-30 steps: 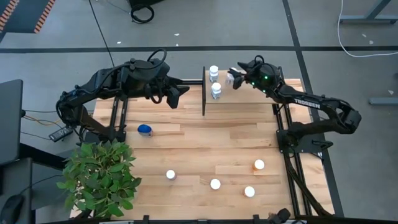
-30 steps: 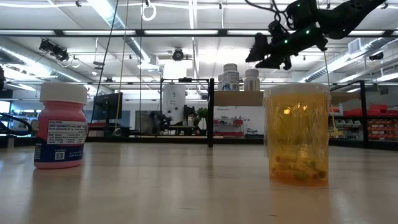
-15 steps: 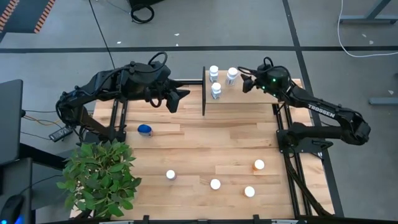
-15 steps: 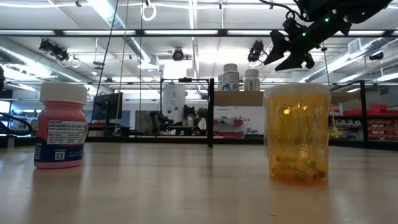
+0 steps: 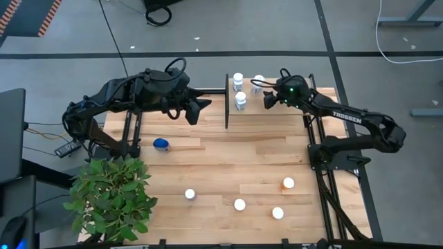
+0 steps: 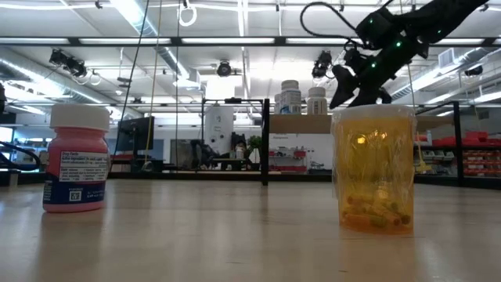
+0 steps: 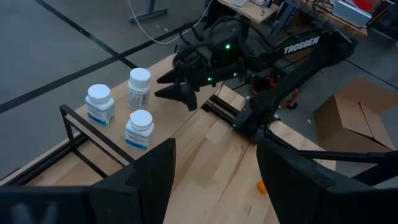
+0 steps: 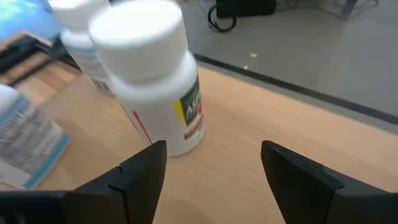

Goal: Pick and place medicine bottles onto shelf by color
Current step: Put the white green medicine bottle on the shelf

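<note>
The right gripper (image 5: pixel 266 99), fingers now spread and empty, has released a third white-capped white bottle (image 5: pixel 258 81) on the light-wood shelf (image 5: pixel 277 114) at twelve o'clock; the left gripper (image 5: pixel 196 111) waits open.

A workshop hall: ceiling strip lights (image 6: pixel 235 41), concrete floor (image 5: pixel 277 28).

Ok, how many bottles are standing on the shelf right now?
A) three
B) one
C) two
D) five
A: three white-capped bottles stand on the shelf in the left wrist view, and the open right gripper beside them holds nothing.
</note>
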Action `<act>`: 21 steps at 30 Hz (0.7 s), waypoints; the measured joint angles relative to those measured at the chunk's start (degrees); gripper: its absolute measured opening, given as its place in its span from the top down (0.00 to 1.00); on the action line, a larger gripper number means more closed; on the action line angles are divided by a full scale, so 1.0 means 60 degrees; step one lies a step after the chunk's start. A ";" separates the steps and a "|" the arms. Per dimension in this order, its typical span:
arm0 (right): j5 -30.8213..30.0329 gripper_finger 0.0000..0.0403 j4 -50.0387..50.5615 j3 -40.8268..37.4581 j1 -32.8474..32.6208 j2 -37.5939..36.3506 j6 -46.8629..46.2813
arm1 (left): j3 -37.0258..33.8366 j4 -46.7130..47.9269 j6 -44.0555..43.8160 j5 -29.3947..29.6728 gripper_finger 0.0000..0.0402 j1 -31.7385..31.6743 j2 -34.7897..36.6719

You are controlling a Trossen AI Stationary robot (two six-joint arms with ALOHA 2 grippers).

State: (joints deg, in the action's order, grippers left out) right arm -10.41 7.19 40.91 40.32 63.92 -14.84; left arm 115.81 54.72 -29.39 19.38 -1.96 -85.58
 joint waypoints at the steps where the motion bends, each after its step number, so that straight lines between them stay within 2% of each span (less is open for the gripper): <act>1: 0.0000 0.33 -0.0017 0.0000 0.0000 0.0101 -0.0023 | 0.0000 0.0000 0.0003 0.0000 0.42 0.0000 0.0000; 11: -0.0011 0.33 -0.1082 0.0000 0.0000 0.0420 -0.0036 | 0.0000 0.0018 -0.0007 -0.0004 0.42 0.0221 0.0000; 21: -0.0006 0.33 -0.1163 0.0000 0.0000 0.0420 -0.0033 | 0.0000 0.0022 -0.0007 0.0022 0.42 0.0226 0.0000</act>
State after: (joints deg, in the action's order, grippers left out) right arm -10.45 0.21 40.91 40.32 66.43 -15.03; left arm 115.81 54.85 -29.43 19.51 -0.60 -85.58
